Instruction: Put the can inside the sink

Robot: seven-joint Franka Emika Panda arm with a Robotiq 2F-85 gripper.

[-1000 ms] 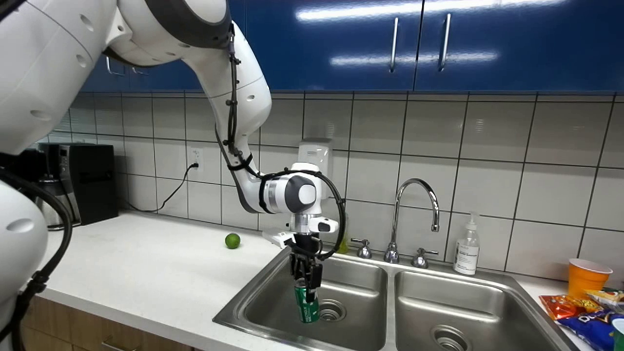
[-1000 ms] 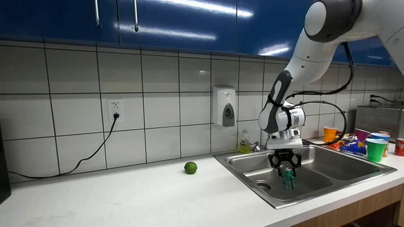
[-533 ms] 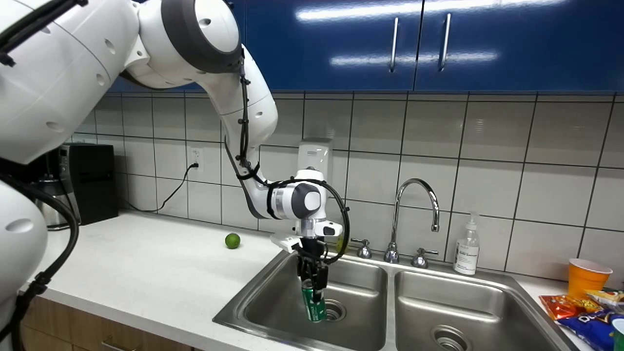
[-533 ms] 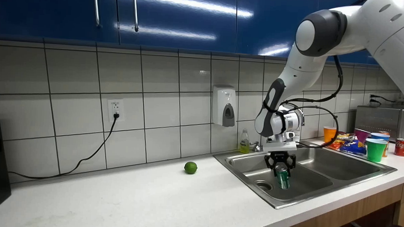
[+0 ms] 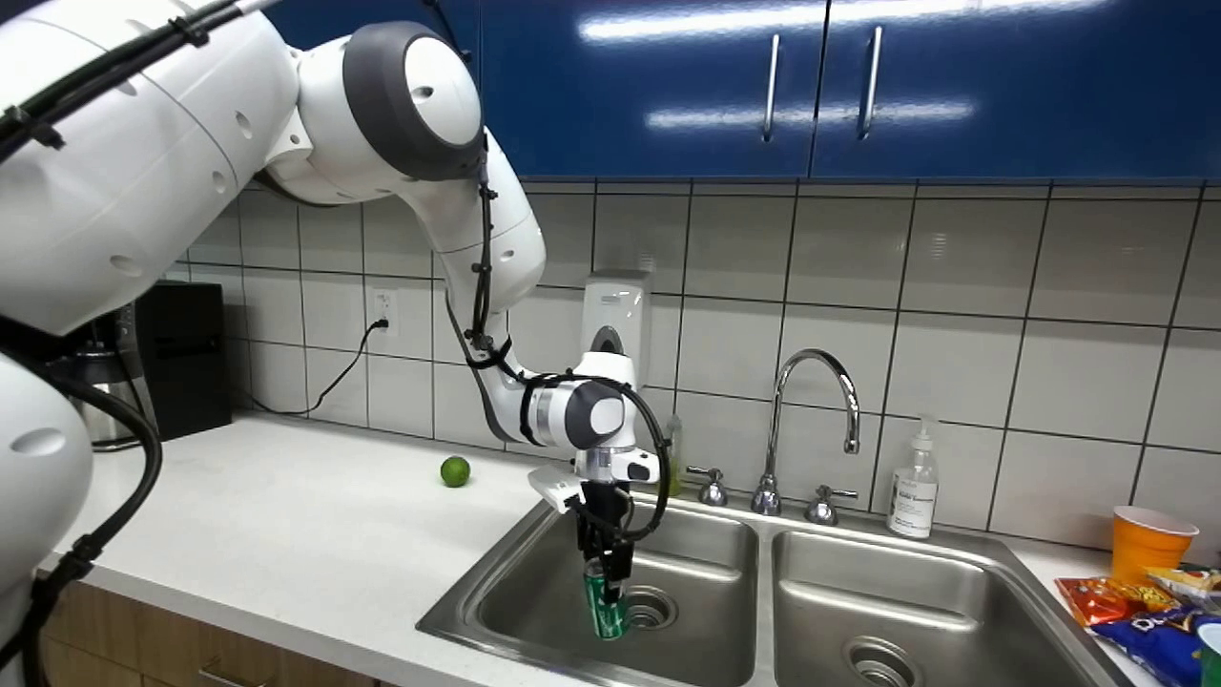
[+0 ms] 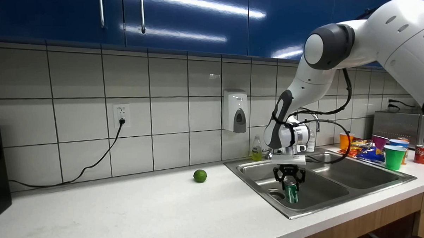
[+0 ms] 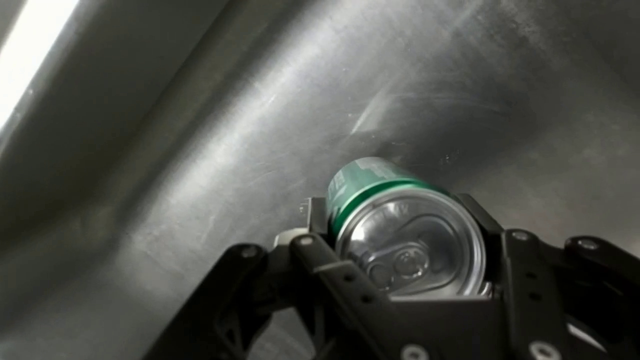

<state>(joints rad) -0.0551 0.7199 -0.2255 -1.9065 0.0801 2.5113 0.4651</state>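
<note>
Green can (image 6: pixel 291 193) in the sink (image 5: pixel 765 601), folks
Hand (image 7: pixel 397 215) is pinching its sides, can't tell if it's touching bottom tho

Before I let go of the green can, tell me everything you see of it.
The green drink can looks like metal, with pale side markings I can't read. Its silvery lid has a pull tab and looks unopened. The can is lid up, leaning slightly, in or just above the sink basin nearer the lime, appearing beside the drain in both exterior views. The hand is shut on its sides; whether its base touches the floor doesn't show.
</note>
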